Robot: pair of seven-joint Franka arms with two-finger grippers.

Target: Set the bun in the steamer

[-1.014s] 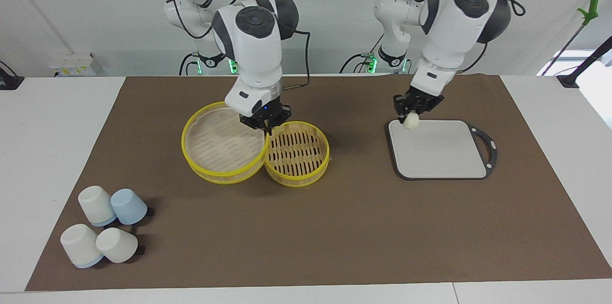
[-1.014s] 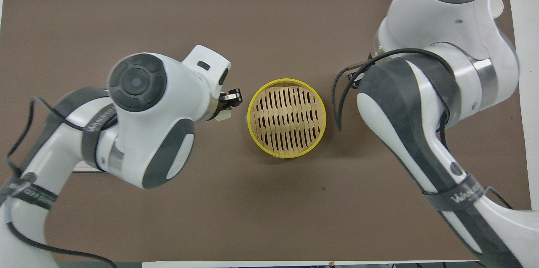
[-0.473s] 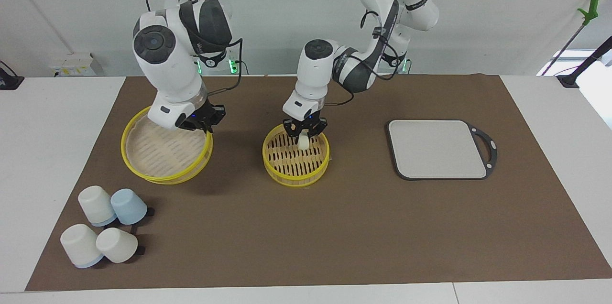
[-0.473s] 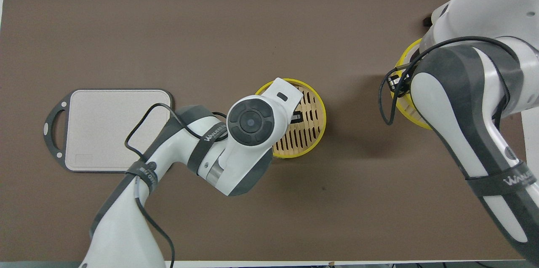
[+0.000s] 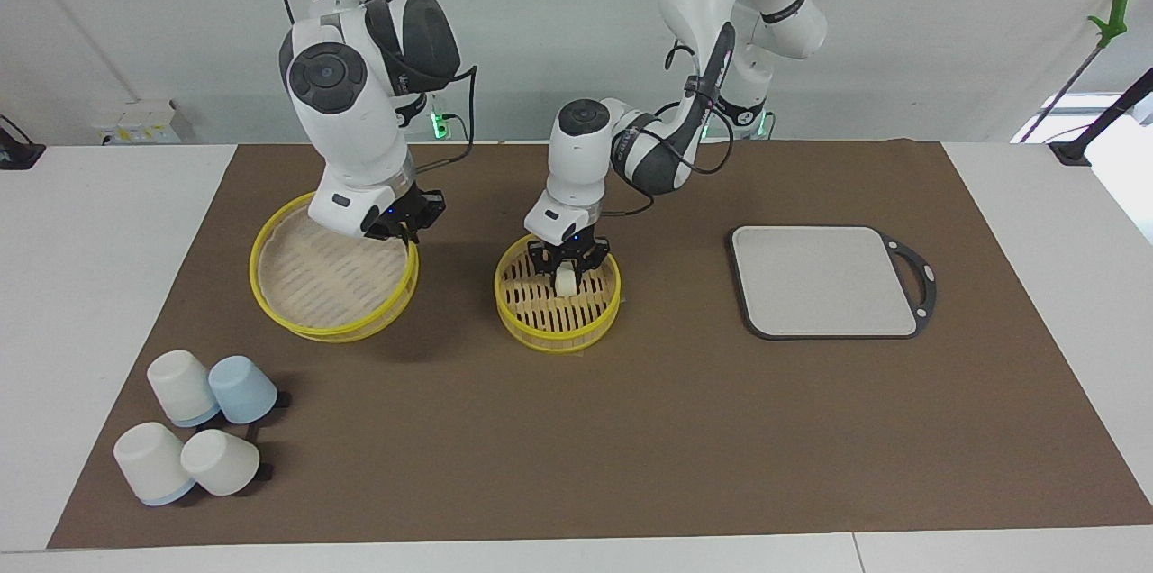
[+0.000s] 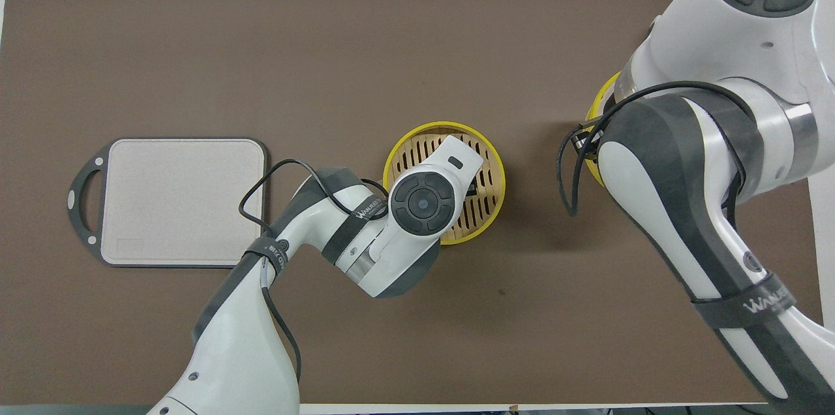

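The steamer's open base [image 5: 557, 334] stands on the brown mat at mid-table; it also shows in the overhead view [image 6: 494, 206]. My left gripper [image 5: 566, 276] is down inside it, opening to let go of the cream-white bun [image 5: 565, 283], which is at or just above the slatted floor. My right gripper [image 5: 407, 233] is shut on the rim of the steamer lid [image 5: 324, 285] and holds it tilted in the air over the mat toward the right arm's end. In the overhead view both grippers and the bun are hidden under the arms; only a sliver of the lid [image 6: 595, 116] shows.
A grey board with a dark handle [image 5: 824, 280] lies toward the left arm's end, bare; it also shows in the overhead view [image 6: 176, 199]. Several white and blue cups [image 5: 194, 433] lie farther from the robots, at the right arm's end.
My left gripper has carried the bun from the grey board to the steamer and lowered it inside. My right gripper has carried the lid away from the base, then slightly back.
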